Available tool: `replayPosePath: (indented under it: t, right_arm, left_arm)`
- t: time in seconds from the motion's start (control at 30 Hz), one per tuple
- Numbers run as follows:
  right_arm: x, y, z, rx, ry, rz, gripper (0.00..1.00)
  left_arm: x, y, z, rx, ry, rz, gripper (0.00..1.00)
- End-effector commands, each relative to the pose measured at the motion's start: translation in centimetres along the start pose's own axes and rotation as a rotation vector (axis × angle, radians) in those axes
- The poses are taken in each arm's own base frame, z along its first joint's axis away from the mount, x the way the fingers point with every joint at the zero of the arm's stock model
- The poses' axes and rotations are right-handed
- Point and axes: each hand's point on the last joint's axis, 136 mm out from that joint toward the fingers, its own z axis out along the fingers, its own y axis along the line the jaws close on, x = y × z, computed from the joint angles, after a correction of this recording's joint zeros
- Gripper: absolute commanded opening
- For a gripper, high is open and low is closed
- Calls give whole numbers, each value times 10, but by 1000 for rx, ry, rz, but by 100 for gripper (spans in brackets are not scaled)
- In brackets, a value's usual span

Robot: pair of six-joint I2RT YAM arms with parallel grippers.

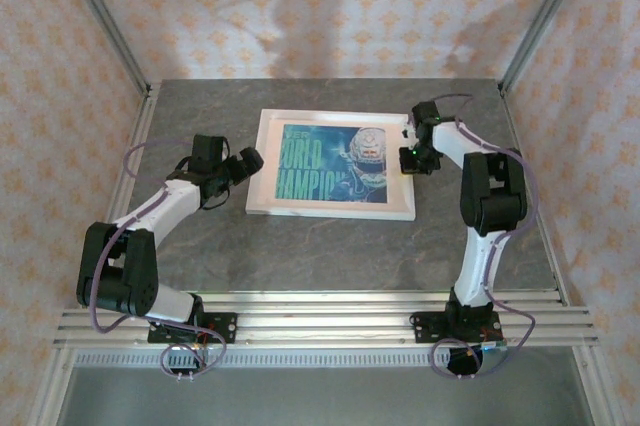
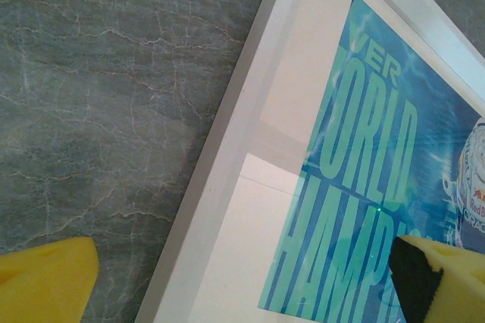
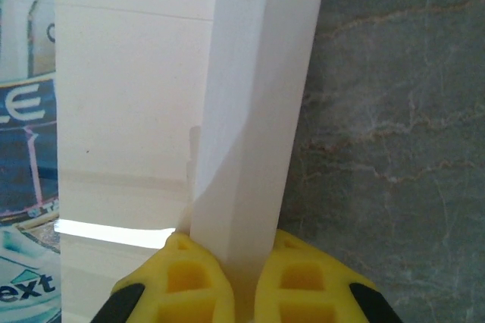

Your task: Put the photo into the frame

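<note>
The white frame (image 1: 263,161) lies flat in the middle of the table. The blue-teal photo (image 1: 340,163) with pale green lettering rests inside it, with a pale border left and right. My right gripper (image 1: 408,158) is at the frame's right side. In the right wrist view its yellow fingers (image 3: 189,277) are shut on the frame's raised moulding (image 3: 254,103), and a strip of the photo (image 3: 26,148) shows at the left. My left gripper (image 1: 250,161) hovers open at the frame's left edge. Its yellow fingertips (image 2: 47,281) straddle the moulding (image 2: 227,148) and the photo's edge (image 2: 371,186).
The grey marbled table (image 1: 300,256) stretches bare in front of the frame and to both sides. Patterned walls and metal posts close off the back and sides. An aluminium rail (image 1: 320,321) carries the arm bases along the near edge.
</note>
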Motion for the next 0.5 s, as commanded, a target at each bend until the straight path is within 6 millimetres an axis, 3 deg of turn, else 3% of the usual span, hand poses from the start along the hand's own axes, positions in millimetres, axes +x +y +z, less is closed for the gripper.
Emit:
replayPosePath:
  t: [0.0,0.17,0.33,0.47]
  right_arm:
    - [-16,-14,-4,79,-25,-77,0]
    - [-26,-13,-5,72,-41,-81,11]
    - [-28,-13,-14,40,-60,-21,53]
    - [-32,-16,-46,7,-173,82,67]
  left_arm:
    - [-8,10,-12,-40,-34,14,100]
    - [-12,15,-18,-45,-55,5,100]
    - [-17,24,-22,-75,-72,-6,100]
    - [-35,48,-37,-189,-146,-1,100]
